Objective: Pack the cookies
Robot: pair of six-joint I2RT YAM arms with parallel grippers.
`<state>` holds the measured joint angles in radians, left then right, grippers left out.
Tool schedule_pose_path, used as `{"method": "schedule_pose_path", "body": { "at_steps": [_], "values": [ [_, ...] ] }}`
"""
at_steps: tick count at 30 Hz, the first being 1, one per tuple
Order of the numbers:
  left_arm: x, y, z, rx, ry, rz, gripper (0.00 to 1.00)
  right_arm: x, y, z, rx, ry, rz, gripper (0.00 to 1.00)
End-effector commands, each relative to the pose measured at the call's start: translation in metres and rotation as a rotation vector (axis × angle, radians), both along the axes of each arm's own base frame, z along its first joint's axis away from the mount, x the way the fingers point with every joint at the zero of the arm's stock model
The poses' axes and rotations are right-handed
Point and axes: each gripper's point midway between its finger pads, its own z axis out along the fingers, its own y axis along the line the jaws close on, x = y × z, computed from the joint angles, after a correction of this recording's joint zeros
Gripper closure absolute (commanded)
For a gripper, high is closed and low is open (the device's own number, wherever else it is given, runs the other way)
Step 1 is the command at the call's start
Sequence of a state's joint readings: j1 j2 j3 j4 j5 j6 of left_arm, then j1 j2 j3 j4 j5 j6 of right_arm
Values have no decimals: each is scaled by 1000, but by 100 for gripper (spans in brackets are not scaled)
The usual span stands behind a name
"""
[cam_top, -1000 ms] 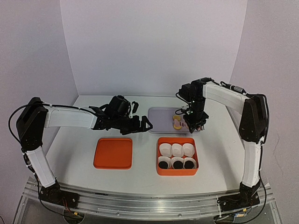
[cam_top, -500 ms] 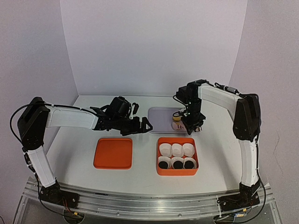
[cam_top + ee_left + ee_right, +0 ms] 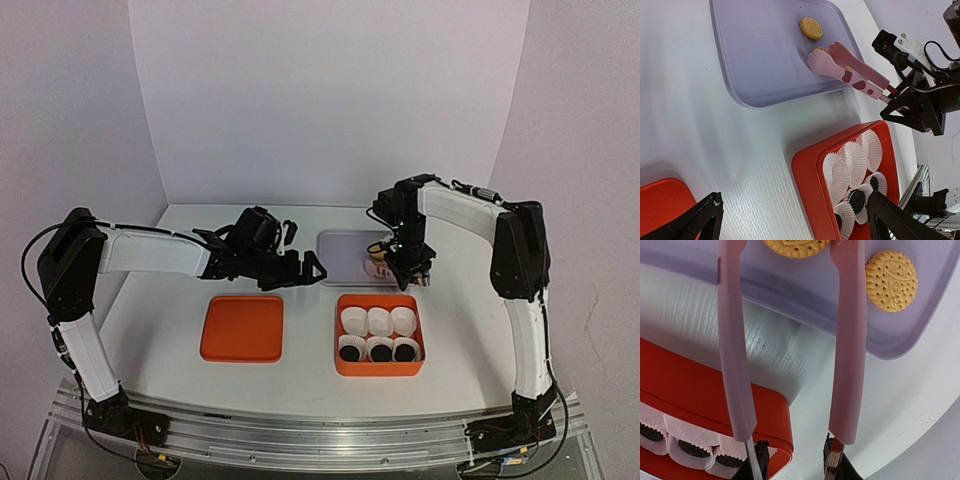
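Yellow cookies (image 3: 891, 281) lie on the tray (image 3: 805, 285), upper frame: likely light, stiff, crumbly; pinch one gently across its rim. The right fingers (image 3: 905, 107) clamp tongs (image 3: 847, 340); the left fingers (image 3: 692, 220) are spread, empty.

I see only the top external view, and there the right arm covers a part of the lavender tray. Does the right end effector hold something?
Observer: Yes. The right wrist view shows the right end effector shut on pink tongs.
Operator: Are cookies near the tongs?
Observer: One golden cookie lies on the lavender tray between the two tong arms; a second golden cookie lies just outside them.
Operator: Is the first one pinched?
Observer: Not visibly: a gap shows between it and one arm.
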<state>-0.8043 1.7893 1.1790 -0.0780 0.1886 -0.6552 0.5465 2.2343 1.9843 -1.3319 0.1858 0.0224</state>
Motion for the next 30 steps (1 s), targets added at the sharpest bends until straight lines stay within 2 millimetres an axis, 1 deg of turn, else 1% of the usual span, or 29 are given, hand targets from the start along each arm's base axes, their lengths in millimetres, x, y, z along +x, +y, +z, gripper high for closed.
{"method": "schedule_pose_path", "body": {
  "at_steps": [1, 4, 10, 16, 21, 23, 26, 30],
  "values": [
    [6, -6, 14, -24, -26, 1, 0, -4, -4, 7, -23, 20, 2, 68],
    [6, -6, 14, -23, -27, 2, 0, -4, -4, 8, -25, 22, 4, 70],
    [6, -6, 14, -21, -28, 4, 0, -4, -12, 10, -70, 16, 15, 73],
    [7, -6, 15, -23, -31, 8, 0, -4, -15, 13, -83, 9, 23, 80],
    [8, -6, 16, -27, -32, 9, 0, -4, -12, 22, -58, -9, 21, 94],
    [8, -6, 16, -28, -33, 10, 0, -4, -12, 28, -49, -22, 21, 98],
    [8, -7, 17, -33, -37, 10, 0, -5, -10, 37, -24, -34, 19, 100],
    [9, -8, 19, -37, -44, 9, 0, -9, -10, 52, 4, -61, 8, 100]
  ]
}}
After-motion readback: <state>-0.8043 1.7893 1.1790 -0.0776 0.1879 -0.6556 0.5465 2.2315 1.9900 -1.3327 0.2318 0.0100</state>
